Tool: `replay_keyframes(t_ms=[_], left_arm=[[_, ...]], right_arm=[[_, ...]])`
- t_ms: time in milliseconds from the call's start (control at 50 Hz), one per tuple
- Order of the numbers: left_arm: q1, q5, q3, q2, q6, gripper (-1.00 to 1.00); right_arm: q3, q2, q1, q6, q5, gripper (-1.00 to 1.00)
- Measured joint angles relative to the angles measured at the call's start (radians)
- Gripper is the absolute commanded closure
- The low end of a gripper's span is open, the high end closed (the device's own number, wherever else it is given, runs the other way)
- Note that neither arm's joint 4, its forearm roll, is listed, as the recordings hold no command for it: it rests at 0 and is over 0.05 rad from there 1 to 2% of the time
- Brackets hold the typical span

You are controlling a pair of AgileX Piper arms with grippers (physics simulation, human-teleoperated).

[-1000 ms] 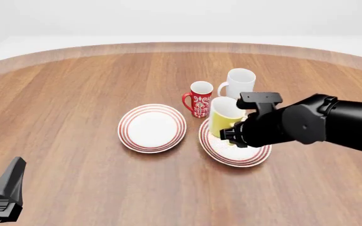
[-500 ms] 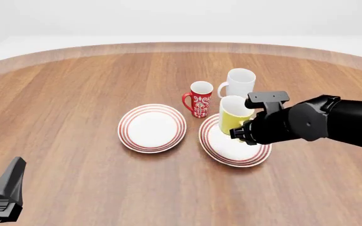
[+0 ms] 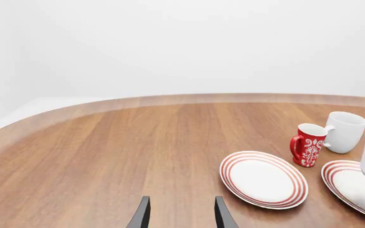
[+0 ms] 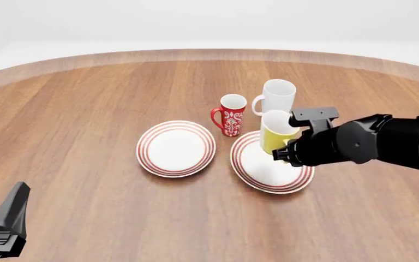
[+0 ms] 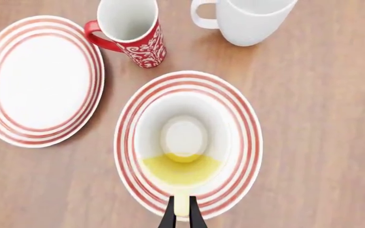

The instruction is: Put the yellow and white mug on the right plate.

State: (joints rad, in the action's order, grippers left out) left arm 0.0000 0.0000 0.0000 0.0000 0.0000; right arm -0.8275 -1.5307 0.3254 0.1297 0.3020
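In the left wrist view, my left tool (image 3: 181,216) is open and holds nothing. Ahead of it and off to one side I see the left plate (image 3: 264,179), the red mug (image 3: 309,144) and the white mug (image 3: 345,131).

In the front view, my right tool (image 4: 282,154) holds the yellow and white mug (image 4: 276,132) over the far part of the right plate (image 4: 266,173). I cannot tell if the mug touches the plate.

In the right wrist view, the fingers (image 5: 182,214) are closed on the mug's handle, directly below the tool. I judge I should lower it straight, keep it upright, stay clear of the red mug, and release only when it rests flat.
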Motion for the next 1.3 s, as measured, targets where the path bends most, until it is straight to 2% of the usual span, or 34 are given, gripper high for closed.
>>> replay_keyframes(t_ms=[300, 800, 820, 1300], left_arm=[[0.000, 0.000, 0.000, 0.000, 0.000, -1.00], [0.000, 0.000, 0.000, 0.000, 0.000, -1.00], [0.000, 0.000, 0.000, 0.000, 0.000, -1.00], [0.000, 0.000, 0.000, 0.000, 0.000, -1.00]], right_arm=[[0.008, -0.031, -0.001, -0.001, -0.040, 1.00], [0.031, -0.077, 0.024, 0.032, -0.100, 1.00], [0.032, -0.078, 0.024, 0.033, -0.102, -1.00], [0.055, -0.038, 0.033, 0.063, -0.092, -1.00]])
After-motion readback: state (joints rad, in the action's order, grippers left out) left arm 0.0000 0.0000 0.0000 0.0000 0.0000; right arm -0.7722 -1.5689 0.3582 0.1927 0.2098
